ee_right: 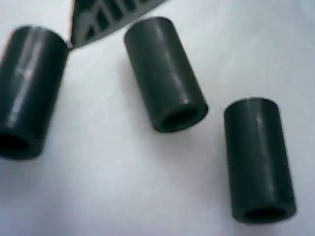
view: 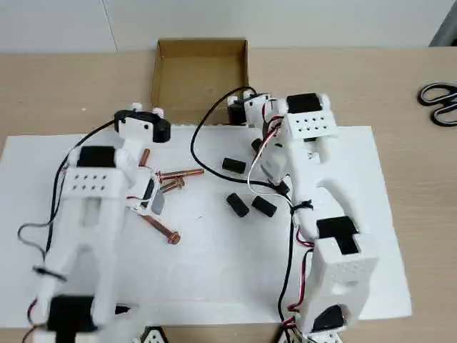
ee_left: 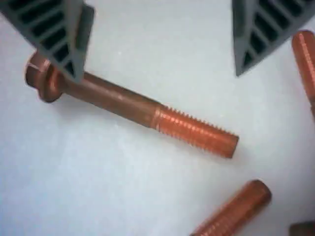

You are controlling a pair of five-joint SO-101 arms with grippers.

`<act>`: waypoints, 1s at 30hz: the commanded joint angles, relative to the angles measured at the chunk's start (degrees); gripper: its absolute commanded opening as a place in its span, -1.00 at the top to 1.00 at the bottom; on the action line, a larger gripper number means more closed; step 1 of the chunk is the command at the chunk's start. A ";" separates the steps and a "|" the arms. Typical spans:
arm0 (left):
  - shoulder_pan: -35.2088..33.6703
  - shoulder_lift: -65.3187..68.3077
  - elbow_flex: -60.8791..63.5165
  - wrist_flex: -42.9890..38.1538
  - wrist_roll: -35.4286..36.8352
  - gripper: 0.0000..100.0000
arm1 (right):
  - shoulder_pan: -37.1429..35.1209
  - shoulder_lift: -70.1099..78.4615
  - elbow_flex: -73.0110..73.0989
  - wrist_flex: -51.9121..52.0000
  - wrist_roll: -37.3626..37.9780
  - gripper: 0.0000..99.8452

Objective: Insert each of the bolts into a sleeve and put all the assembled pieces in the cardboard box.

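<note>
Here, flat on the white paper sheet (view: 214,264), left of centre in the high view: copper-coloured threaded metal bolt (ee_left: 133,110), beneath the left gripper (ee_left: 156,73), spread wide. Other copper bolts (view: 178,174) nearby. At centre, three black cylindrical sleeves (ee_right: 165,73), apart, beside the right gripper (view: 277,177); cannot tell its state. Top centre: brown cardboard box (view: 200,71).

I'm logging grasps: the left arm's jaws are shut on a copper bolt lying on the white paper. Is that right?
Not quite. The left wrist view shows the jaws open, standing apart over the copper bolt, which lies on the white paper.
</note>
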 commanded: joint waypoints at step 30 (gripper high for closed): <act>-0.18 4.48 -4.00 0.88 0.70 0.61 | -1.89 10.68 -2.20 -4.18 -0.26 0.60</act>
